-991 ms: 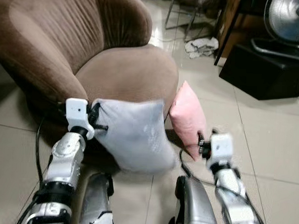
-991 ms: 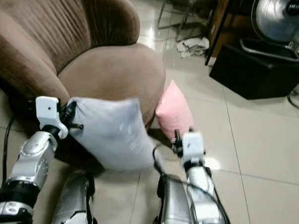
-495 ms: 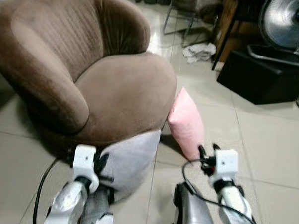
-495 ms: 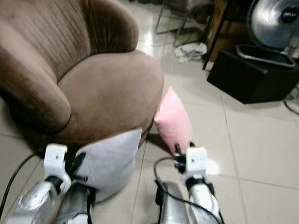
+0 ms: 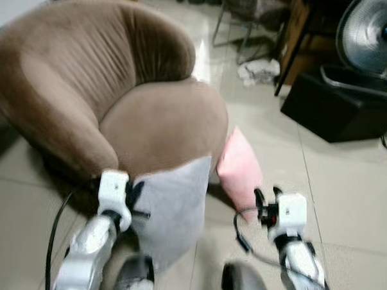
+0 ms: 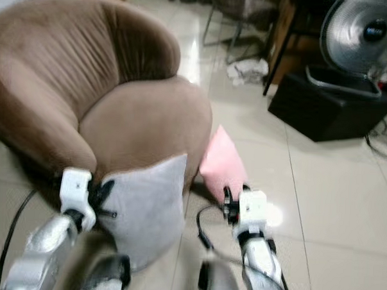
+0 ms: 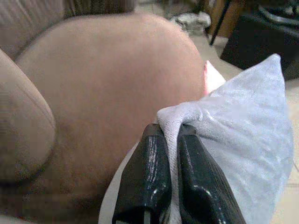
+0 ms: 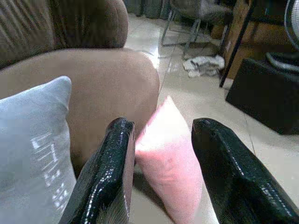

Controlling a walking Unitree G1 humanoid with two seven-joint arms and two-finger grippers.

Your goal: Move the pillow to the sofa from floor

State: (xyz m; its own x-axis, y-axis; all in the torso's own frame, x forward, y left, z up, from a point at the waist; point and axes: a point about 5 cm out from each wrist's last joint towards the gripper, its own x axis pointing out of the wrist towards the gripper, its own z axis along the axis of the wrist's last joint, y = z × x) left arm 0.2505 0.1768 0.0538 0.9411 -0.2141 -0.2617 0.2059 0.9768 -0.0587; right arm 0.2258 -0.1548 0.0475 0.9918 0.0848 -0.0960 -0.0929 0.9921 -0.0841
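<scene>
A grey pillow [image 5: 170, 211] hangs in front of the brown sofa's seat [image 5: 162, 121], clear of the floor. My left gripper [image 5: 134, 205] is shut on the pillow's left edge; in the left wrist view its black fingers [image 7: 154, 179] pinch a fold of grey fabric [image 7: 243, 154]. A pink pillow [image 5: 239, 167] stands on the floor, leaning against the sofa's front right. My right gripper [image 5: 266, 198] hovers just in front of the pink pillow [image 8: 168, 163], open, its fingers [image 8: 110, 172] holding nothing.
The round brown sofa [image 5: 68, 75] has a high curved back. A black box [image 5: 336, 103] with a fan [image 5: 372, 31] on it stands at the right. Crumpled cloth [image 5: 260, 71] and chair legs [image 5: 234, 31] lie beyond. Tiled floor [image 5: 346, 190] is open at right.
The view has tilted up and blurred. The grey pillow now sits slightly higher than a second ago, against the seat front. The right gripper stays near the pink pillow.
</scene>
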